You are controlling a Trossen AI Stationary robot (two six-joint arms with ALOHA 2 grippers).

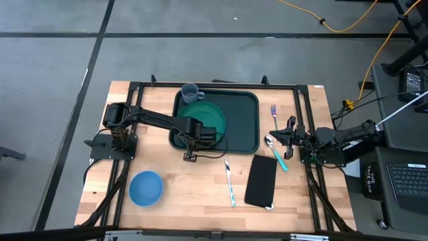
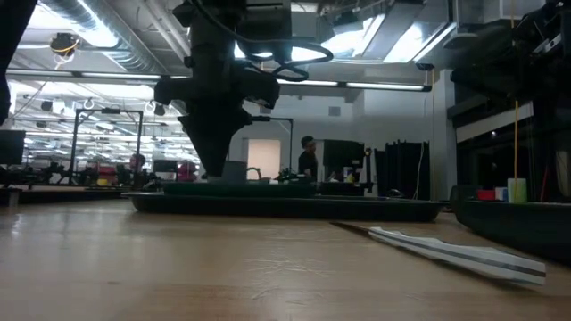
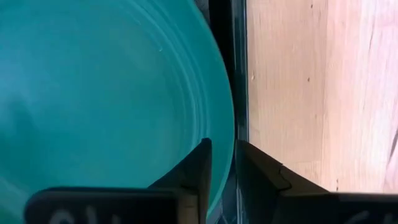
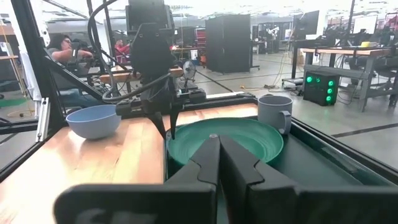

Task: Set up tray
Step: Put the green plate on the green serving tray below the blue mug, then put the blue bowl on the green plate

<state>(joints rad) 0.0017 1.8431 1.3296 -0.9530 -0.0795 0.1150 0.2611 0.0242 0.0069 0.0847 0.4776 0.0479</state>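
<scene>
dark green plastic makes up the tray (image 1: 244, 124), a broad rectangle with rounded corners and a raised rim, lying flat on the wooden bench (image 1: 167, 167) toward its far middle. a round green plate (image 1: 200, 114) sits in the tray's left half and a grey mug (image 1: 189, 91) stands at its far left corner.

the tray looks stiff and light in itself, but the plate and mug load one side, so it would likely tip toward that end if lifted by one edge. its smooth plastic may slip. the rim is the obvious hold: thin, raised and reachable from outside.

the left pincer (image 1: 192, 140) hangs over the tray's near left edge; in its wrist view the fingers (image 3: 198, 171) are narrowly parted, one over the plate's edge, the other beside the tray rim, so they seem to straddle the plate's lip and pinch nothing yet.

the right pincer (image 4: 219, 149) waits at the bench's right side near the spoon (image 1: 275, 151) and fork (image 1: 273, 114), pressed together and empty. a black napkin (image 1: 261, 179), a knife (image 1: 229, 183) and a blue bowl (image 1: 146, 187) lie outside the tray.
</scene>
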